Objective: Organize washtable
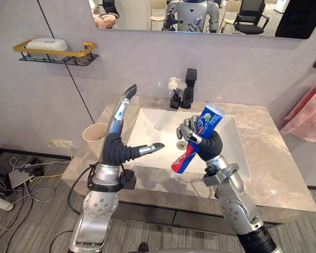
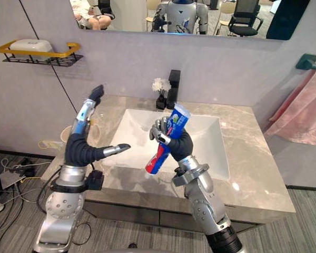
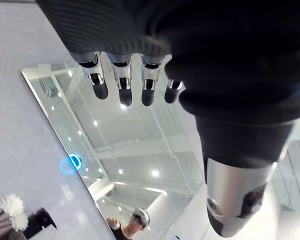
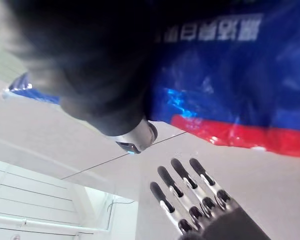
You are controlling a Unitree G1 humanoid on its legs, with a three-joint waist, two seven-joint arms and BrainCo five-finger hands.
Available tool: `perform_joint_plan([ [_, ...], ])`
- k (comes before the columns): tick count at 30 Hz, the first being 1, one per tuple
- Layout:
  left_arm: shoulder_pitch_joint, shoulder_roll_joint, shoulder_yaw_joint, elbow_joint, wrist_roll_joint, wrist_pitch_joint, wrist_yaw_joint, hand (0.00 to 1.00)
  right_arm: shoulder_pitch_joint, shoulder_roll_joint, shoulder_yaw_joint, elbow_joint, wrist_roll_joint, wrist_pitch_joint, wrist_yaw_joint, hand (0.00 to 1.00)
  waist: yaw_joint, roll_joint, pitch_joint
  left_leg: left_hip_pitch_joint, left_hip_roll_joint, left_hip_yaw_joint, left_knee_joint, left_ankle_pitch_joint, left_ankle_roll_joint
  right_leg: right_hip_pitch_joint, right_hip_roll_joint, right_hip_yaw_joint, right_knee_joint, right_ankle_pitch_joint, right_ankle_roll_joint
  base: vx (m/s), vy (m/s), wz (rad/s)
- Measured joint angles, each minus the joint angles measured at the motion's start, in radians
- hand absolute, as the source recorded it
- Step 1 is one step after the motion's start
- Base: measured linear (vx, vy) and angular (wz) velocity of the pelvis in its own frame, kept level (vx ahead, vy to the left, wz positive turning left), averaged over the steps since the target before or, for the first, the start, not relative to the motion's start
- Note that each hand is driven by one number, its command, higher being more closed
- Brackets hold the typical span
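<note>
Right hand (image 1: 209,145) fingers curled round one toothpaste tube (image 1: 207,121), left hand (image 1: 116,148) fingers straight, one cup (image 1: 94,138) on counter (image 1: 263,138)

Silver-grey arms (image 1: 97,205), dark-ribbed hands (image 1: 116,150)

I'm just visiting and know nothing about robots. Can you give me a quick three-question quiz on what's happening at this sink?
1. True or false: the robot's right hand is curled round the blue, red and white toothpaste tube.
2. Where does the beige cup stand? A) on the grey marble counter, left of the white sink basin B) inside the basin C) on the wall shelf
3. Fill in: the open left hand holds ____.
Key: 1 true; 2 A; 3 nothing.
</note>
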Motion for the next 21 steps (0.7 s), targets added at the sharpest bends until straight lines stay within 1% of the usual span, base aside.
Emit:
perform_joint_plan([
  [1, 0.017, -0.017, 0.048, -0.005, -0.009, -0.006, 0.017, 0.0, 0.014, 0.002, -0.007, 0.0, -0.008, 0.0, 0.0, 1.0, 0.002, 0.0, 0.0, -0.001, 0.0, 0.0, -0.001, 0.0, 0.0, 0.0, 0.0, -0.002, -0.001, 0.0, 0.0, -0.03, -0.022, 0.05],
  [4, 0.046, -0.049, 0.135, -0.005, -0.042, -0.008, 0.039, 0.0, 0.037, 0.007, -0.019, -0.004, -0.017, 0.0, 0.0, 1.0, 0.002, -0.002, 0.001, -0.005, 0.0, -0.001, -0.005, 0.0, 0.0, 0.0, 0.0, -0.008, -0.003, 0.0, 0.0, -0.03, -0.018, 0.06],
  [6, 0.08, -0.094, 0.262, -0.002, -0.082, -0.009, 0.06, 0.0, 0.076, 0.023, -0.059, -0.015, -0.018, 0.0, 0.002, 1.0, 0.004, -0.003, 0.001, -0.012, 0.0, -0.004, -0.005, 0.0, -0.001, -0.002, 0.0, -0.016, -0.01, 0.0, 0.0, -0.03, -0.023, 0.08],
  [7, 0.088, -0.105, 0.295, 0.003, -0.092, -0.009, 0.066, 0.0, 0.084, 0.029, -0.07, -0.016, -0.019, 0.0, 0.002, 1.0, 0.006, -0.003, 0.001, -0.013, 0.0, -0.004, -0.005, 0.0, -0.001, -0.002, 0.0, -0.016, -0.011, 0.0, 0.0, -0.01, -0.024, 0.03],
  [8, 0.105, -0.125, 0.365, 0.031, -0.116, -0.01, 0.081, 0.0, 0.101, 0.036, -0.091, -0.016, -0.022, -0.001, 0.0, 1.0, 0.013, -0.003, 0.001, -0.014, 0.0, -0.004, -0.005, 0.0, -0.001, -0.002, 0.0, -0.017, -0.014, 0.0, 0.0, 0.0, 0.0, 0.0],
  [9, 0.111, -0.142, 0.423, 0.075, -0.149, -0.009, 0.087, 0.0, 0.116, 0.039, -0.109, -0.016, -0.038, -0.001, -0.002, 1.0, 0.025, -0.003, 0.001, -0.016, 0.0, -0.004, -0.005, 0.0, -0.001, -0.002, 0.0, -0.017, -0.016, 0.0, 0.0, 0.0, 0.0, 0.0],
  [11, 0.114, -0.157, 0.481, 0.143, -0.189, -0.008, 0.101, 0.0, 0.13, 0.04, -0.123, -0.015, -0.049, -0.001, -0.004, 1.0, 0.03, -0.004, 0.001, -0.018, 0.0, -0.006, -0.005, 0.0, -0.001, -0.002, 0.001, -0.02, -0.017, 0.0, 0.0, 0.0, -0.026, 0.03],
  [13, 0.13, -0.176, 0.565, 0.264, -0.239, -0.006, 0.108, 0.0, 0.133, 0.042, -0.125, -0.015, -0.06, -0.001, -0.004, 1.0, 0.035, -0.006, 0.0, -0.02, -0.001, -0.007, -0.005, 0.0, -0.001, -0.002, 0.001, -0.021, -0.017, 0.0, 0.0, 0.01, -0.015, 0.01],
  [14, 0.13, -0.176, 0.582, 0.305, -0.265, -0.006, 0.11, 0.0, 0.134, 0.044, -0.126, -0.015, -0.061, -0.001, -0.005, 1.0, 0.041, -0.006, 0.0, -0.02, -0.001, -0.007, -0.004, 0.0, -0.001, -0.002, 0.001, -0.021, -0.017, 0.0, 0.0, 0.0, 0.0, 0.0],
  [15, 0.128, -0.176, 0.612, 0.389, -0.297, -0.004, 0.112, 0.0, 0.141, 0.052, -0.132, -0.015, -0.067, -0.001, -0.004, 1.0, 0.049, -0.005, 0.0, -0.02, -0.001, -0.007, -0.004, 0.0, -0.001, -0.002, 0.001, -0.021, -0.017, 0.0, 0.0, 0.0, 0.0, 0.0],
  [16, 0.126, -0.178, 0.635, 0.464, -0.356, 0.002, 0.112, 0.0, 0.151, 0.06, -0.146, -0.015, -0.075, -0.001, -0.005, 1.0, 0.053, -0.006, 0.0, -0.021, -0.001, -0.009, -0.004, 0.0, -0.001, -0.002, 0.001, -0.022, -0.017, 0.0, 0.0, 0.0, 0.0, 0.0],
  [17, 0.128, -0.181, 0.645, 0.497, -0.385, 0.006, 0.112, 0.0, 0.155, 0.064, -0.152, -0.015, -0.076, -0.001, -0.005, 1.0, 0.053, -0.007, 0.0, -0.022, -0.001, -0.009, -0.005, 0.0, -0.001, -0.002, 0.0, -0.023, -0.017, 0.0, 0.0, -0.02, -0.022, 0.04],
  [18, 0.13, -0.187, 0.664, 0.567, -0.427, 0.014, 0.113, 0.0, 0.165, 0.073, -0.168, -0.015, -0.076, -0.001, -0.006, 1.0, 0.055, -0.008, 0.0, -0.022, -0.002, -0.011, -0.005, 0.0, -0.001, -0.002, 0.0, -0.024, -0.017, 0.0, 0.0, -0.02, -0.016, 0.04],
  [19, 0.132, -0.189, 0.672, 0.599, -0.445, 0.018, 0.113, 0.0, 0.168, 0.073, -0.17, -0.015, -0.076, -0.001, -0.007, 1.0, 0.055, -0.008, 0.0, -0.023, -0.002, -0.012, -0.005, 0.0, -0.001, -0.002, -0.001, -0.025, -0.017, 0.0, 0.0, -0.02, -0.015, 0.03],
  [21, 0.138, -0.192, 0.681, 0.749, -0.484, 0.028, 0.097, 0.0, 0.172, 0.073, -0.17, -0.015, -0.076, -0.001, -0.007, 1.0, 0.054, -0.008, 0.0, -0.023, -0.002, -0.013, -0.006, 0.0, -0.001, -0.002, -0.001, -0.026, -0.015, 0.0, 0.0, -0.02, -0.006, 0.01],
])
